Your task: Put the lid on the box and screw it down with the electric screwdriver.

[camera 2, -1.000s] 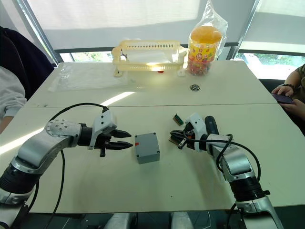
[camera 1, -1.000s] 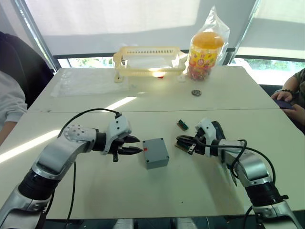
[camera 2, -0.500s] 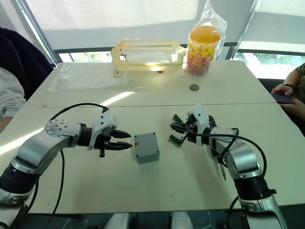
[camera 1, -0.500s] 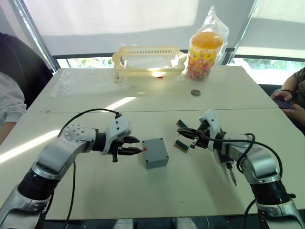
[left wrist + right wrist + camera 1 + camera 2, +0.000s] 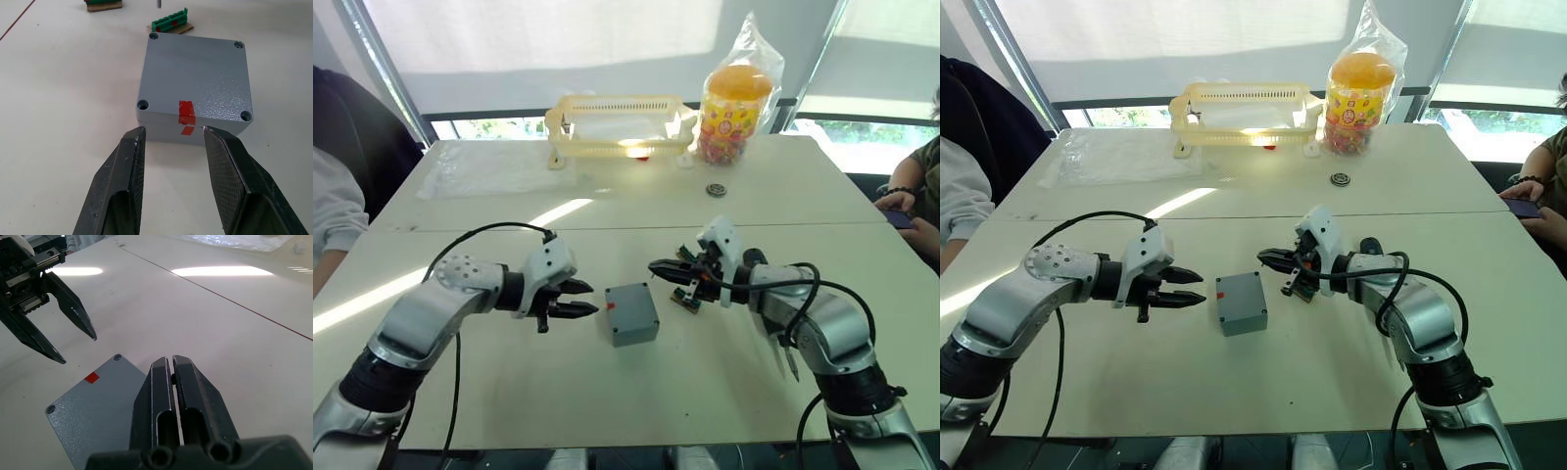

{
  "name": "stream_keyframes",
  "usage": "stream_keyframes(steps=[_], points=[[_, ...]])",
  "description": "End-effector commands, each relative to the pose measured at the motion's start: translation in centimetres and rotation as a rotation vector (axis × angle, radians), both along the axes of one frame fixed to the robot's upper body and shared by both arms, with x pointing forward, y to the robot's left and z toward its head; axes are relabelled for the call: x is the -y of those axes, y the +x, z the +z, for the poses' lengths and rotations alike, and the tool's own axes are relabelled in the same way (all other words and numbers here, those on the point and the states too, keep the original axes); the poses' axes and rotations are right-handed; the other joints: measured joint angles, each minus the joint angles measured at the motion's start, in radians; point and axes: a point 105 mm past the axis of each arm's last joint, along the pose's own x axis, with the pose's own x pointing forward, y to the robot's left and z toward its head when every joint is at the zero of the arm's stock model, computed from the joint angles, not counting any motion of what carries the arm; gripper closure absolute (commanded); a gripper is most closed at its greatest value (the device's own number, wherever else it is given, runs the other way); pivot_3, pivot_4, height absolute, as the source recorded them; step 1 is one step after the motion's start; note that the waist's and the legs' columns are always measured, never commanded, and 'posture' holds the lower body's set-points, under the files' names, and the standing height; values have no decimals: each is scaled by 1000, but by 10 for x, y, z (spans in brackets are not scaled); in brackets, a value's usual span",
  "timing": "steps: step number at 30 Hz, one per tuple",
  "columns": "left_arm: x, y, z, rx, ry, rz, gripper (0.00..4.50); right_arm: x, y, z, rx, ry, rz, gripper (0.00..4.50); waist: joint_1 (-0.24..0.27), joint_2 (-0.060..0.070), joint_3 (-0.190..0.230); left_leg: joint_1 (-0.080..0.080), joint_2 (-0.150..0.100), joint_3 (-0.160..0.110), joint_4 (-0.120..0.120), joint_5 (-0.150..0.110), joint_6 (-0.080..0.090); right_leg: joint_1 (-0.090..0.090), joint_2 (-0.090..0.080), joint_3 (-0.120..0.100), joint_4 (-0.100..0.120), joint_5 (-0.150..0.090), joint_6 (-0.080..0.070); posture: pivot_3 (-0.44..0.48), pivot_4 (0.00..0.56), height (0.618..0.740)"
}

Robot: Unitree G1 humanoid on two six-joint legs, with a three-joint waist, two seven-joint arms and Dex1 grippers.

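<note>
At centre frame sits the small grey plastic box (image 5: 631, 313), flat grey lid (image 5: 195, 78) on, red mark on its side, between the spread-fingered left gripper (image 5: 586, 299) and pinched-closed right gripper (image 5: 654, 267).

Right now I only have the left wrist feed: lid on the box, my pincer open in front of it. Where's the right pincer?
Observer: The right pincer hangs near the far right corner of the box, not touching it.
Operator: Is it open?
Observer: No, its fingers are shut, with a small screw between them.
Operator: Where's the screwdriver?
Observer: A black cylinder lies on the table, partly behind the right forearm. It's probably the electric screwdriver, and neither pincer is on it.
</note>
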Motion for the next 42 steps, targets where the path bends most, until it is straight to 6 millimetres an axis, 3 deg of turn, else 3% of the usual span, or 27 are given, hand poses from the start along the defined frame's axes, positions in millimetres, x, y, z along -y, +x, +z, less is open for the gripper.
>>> stream_keyframes(steps=[1,20,42], points=[[2,-3,9,36,-23,-4,2627,-5,0,9,39,15,25,4476,0,0,0,0,0,0,0,0,0,0,0,0,0,0,0,0,150,740],[0,-3,6,29,-26,14,2627,-14,10,0,36,3,41,4476,0,0,0,0,0,0,0,0,0,0,0,0,0,0,0,0,150,740],[0,-3,5,30,-27,14,2627,-5,12,-3,35,-16,22,4476,0,0,0,0,0,0,0,0,0,0,0,0,0,0,0,0,150,740]])
